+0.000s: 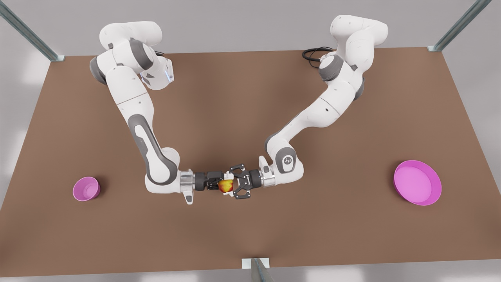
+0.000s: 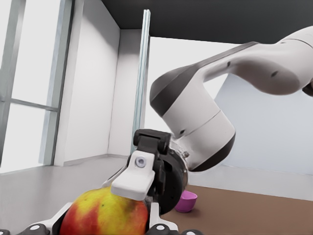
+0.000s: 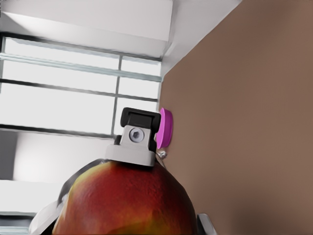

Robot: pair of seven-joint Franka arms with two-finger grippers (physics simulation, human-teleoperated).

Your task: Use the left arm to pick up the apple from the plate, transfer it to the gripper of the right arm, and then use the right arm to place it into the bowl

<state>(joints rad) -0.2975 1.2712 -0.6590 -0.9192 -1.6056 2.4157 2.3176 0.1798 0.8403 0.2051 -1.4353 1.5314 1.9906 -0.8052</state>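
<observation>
I see 1 apple [image 1: 226,186], red w/ yellow-orange patches, mid-air over the tabletop [image 1: 250,98] centre, between both hands. Left hand [image 1: 236,187] claw splayed wide around it; right hand [image 1: 220,183] clamped on it. 1 bowl [image 1: 86,188], 1 plate [image 1: 417,182].

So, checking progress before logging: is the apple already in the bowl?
No, the apple hangs between both end effectors mid-table, far from the bowl.

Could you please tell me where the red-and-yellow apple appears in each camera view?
Front view: small round red-and-yellow apple mid-table, between left gripper and right gripper.
Left wrist view: apple close up, nearer than the small pink bowl.
Right wrist view: apple close up.
Shared landmark: flat brown table.
</observation>
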